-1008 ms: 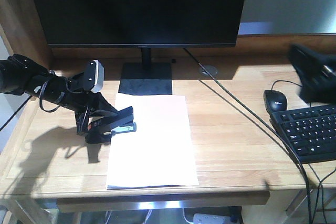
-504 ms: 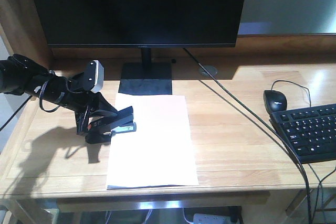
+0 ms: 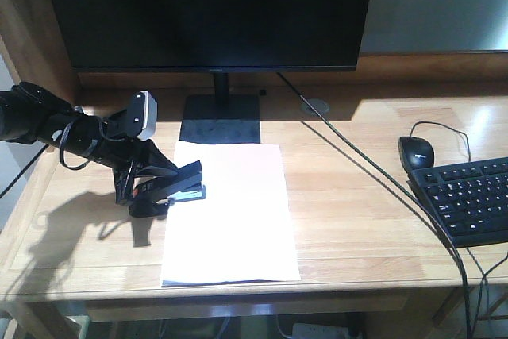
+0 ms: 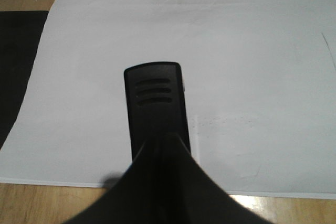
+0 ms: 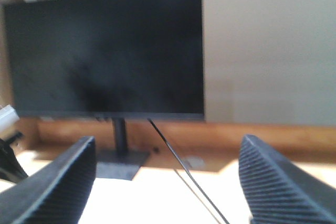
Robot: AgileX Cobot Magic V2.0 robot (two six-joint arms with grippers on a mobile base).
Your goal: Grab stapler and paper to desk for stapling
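The white paper (image 3: 234,220) lies flat on the light-wood desk (image 3: 357,196) in front of the monitor stand. The black stapler (image 3: 184,184) sits over the paper's left edge, its front pointing onto the sheet. My left gripper (image 3: 155,186) comes in from the left and is shut on the stapler's rear. In the left wrist view the stapler (image 4: 155,103) sticks out past the closed gripper (image 4: 164,141) over the paper (image 4: 252,77). My right gripper (image 5: 168,182) is open and empty, raised above the desk and facing the monitor. It is outside the front view.
A black monitor (image 3: 214,9) on a stand (image 3: 222,109) fills the back. A black cable (image 3: 373,172) runs diagonally across the desk from the monitor's lower edge. A black mouse (image 3: 415,152) and keyboard (image 3: 472,200) sit at the right.
The right arm, blurred at the right edge a second ago, has left the front view. The left gripper, stapler and paper have not moved.
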